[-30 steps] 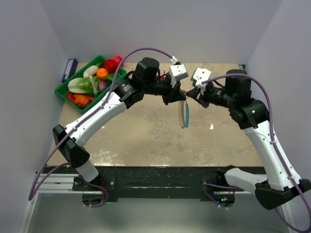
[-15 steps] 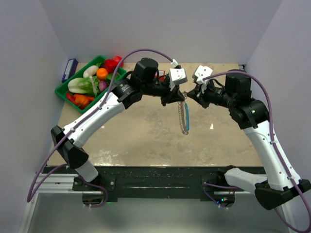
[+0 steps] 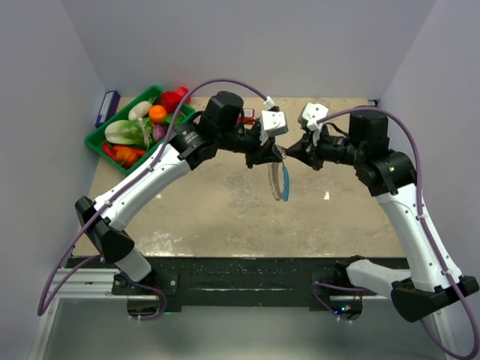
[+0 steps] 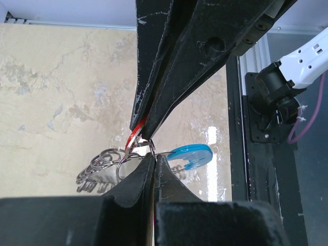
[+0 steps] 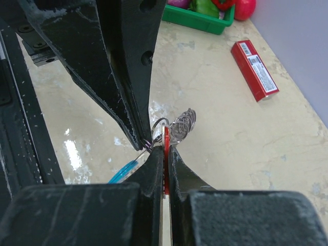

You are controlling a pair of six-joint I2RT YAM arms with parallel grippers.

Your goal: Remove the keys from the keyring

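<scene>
Bin (image 3: 93, 142) holds vegetables (image 3: 139, 132). Right of it, left gripper (image 3: 277, 156) clamps keyring (image 3: 284, 183); right gripper (image 3: 290, 153) clamps one of the keys (image 5: 183, 127), half hidden.

Two arms, same build.

- Left arm (image 3: 154, 176): smooth white shell links, with black cylindrical joint housings between them. Black base (image 3: 146, 296) at the near edge.
- Right arm (image 3: 416, 225): same white and black scheme, with a bulkier black base (image 3: 435, 296).
- A purple cable (image 3: 225, 76) runs along each arm in loose loops, up to the wrist.
- White boxy camera module (image 3: 274, 121) on each wrist.
- Left claw (image 4: 154, 156): two matte black fingers, wedge-shaped and tapering to thin tips.
- Right claw (image 5: 164, 148): same black wedges. The surfaces are scuffed with pale scratches and specks, and round screw holes are sunk in the finger sides.
</scene>
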